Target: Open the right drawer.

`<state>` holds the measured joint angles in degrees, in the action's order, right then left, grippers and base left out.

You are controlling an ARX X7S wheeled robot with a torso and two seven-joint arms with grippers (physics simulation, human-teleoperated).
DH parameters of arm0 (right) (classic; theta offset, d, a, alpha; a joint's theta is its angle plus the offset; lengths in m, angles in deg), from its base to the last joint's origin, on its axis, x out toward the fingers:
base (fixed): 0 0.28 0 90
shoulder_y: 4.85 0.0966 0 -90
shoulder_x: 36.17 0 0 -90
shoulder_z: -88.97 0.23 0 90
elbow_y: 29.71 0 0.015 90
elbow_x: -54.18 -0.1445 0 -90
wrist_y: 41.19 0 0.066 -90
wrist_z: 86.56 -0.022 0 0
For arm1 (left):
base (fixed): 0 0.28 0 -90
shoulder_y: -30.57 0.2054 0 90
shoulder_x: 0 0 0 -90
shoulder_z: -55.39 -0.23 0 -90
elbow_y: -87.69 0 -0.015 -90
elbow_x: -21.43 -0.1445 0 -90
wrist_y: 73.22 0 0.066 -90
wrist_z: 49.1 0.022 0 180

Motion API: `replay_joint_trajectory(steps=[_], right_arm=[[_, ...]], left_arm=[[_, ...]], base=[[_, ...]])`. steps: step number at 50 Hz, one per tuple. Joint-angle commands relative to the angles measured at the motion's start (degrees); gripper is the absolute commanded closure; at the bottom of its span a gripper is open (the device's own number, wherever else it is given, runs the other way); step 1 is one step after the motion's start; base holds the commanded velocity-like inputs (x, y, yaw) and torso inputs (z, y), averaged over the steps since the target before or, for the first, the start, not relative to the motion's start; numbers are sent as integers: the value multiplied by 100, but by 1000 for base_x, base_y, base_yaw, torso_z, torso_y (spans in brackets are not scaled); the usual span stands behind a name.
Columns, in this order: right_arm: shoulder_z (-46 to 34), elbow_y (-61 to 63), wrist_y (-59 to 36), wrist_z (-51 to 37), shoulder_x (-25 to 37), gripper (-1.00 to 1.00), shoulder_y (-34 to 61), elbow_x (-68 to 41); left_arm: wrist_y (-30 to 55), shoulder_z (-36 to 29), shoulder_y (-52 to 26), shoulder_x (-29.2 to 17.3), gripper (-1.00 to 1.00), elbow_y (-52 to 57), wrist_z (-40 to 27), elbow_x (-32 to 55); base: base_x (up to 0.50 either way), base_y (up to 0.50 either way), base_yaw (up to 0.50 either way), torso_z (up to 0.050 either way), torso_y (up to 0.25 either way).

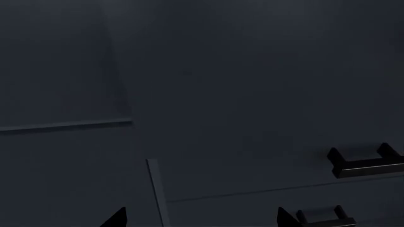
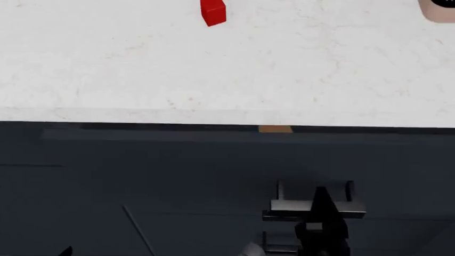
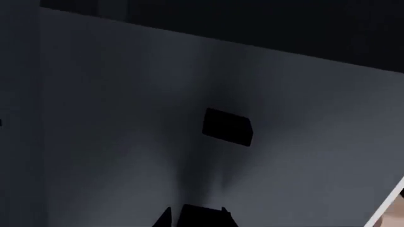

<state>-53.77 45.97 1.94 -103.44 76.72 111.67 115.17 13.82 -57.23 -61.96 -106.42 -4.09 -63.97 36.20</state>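
Observation:
The right drawer (image 2: pixel 213 176) has a flat dark charcoal-blue front under the white counter. Its black bar handle (image 2: pixel 284 207) stands on two posts. My right gripper (image 2: pixel 320 213) sits over the middle of that bar. In the right wrist view the bar (image 3: pixel 202 217) lies between the fingertips, close against the drawer front (image 3: pixel 126 142), with one handle post (image 3: pixel 227 126) beyond. My left gripper (image 1: pixel 200 220) is open and empty, facing the cabinet front to the left of the handle (image 1: pixel 366 163); only a tip of it (image 2: pixel 65 250) shows in the head view.
A white marble counter (image 2: pixel 227 74) runs above the drawer, with a red cube (image 2: pixel 212 12) at its far side and a beige object (image 2: pixel 440 9) at the far right. A second black handle (image 2: pixel 278 248) sits below the drawer's handle.

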Motion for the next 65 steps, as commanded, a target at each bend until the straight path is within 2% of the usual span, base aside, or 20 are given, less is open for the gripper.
replay_joint_trajectory(steps=[1, 49, 65], right_arm=[[-254, 353, -169, -155, 58, 100, -316, 663], [-406, 1607, -819, 345, 544, 100, -1023, 1427], [-389, 1660, -845, 434, 570, 100, -1050, 1442]], left_arm=[[0, -26, -4, -14, -100, 31, -20, 4], [-40, -90, -18, -66, -100, 19, -57, 87], [-31, -126, -26, -83, -100, 28, -79, 90]], base=[[0, 0, 0, 0, 0], [-1, 2, 2, 1, 1], [-232, 0, 0, 1, 1]])
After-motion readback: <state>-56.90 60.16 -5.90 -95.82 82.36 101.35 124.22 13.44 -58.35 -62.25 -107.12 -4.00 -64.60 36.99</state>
